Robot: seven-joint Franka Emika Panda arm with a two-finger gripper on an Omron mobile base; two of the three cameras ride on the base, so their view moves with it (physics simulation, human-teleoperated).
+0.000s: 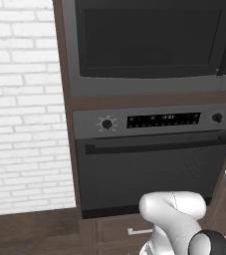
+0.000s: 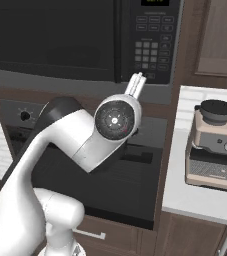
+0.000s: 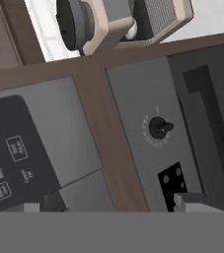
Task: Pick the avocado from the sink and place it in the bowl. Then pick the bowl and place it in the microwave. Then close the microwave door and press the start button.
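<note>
Just below the microwave's keypad (image 2: 152,42), in the right base view, the gripper (image 2: 136,84) points up and away from the base at the lower right corner of the microwave (image 2: 80,45). Its jaws stand wide apart and nothing is between them; in the hand view two small dark finger tips (image 3: 180,201) rise at the bottom edge with empty space around them.

The microwave door (image 1: 152,42) looks closed, its dark glass flush in the grey frame, so by my reading the step in hand is the start button. I cannot tell whether the bowl and avocado are inside.

The relation that matters: the keypad lies above and slightly to the right of the gripper in the right base view, very near it. In the hand view, which is rolled, the same dark panel of buttons (image 3: 15,148) sits at the lower left, while the oven knob (image 3: 159,127) sits right of centre. So the gripper seems aimed nearer the wooden strip (image 3: 106,143) between microwave and oven than at any button, and likely needs to shift toward that panel. Which button is start is too blurred to read.

A coffee machine (image 2: 212,145) stands on the surface (image 2: 190,200) to the right, well apart.
</note>
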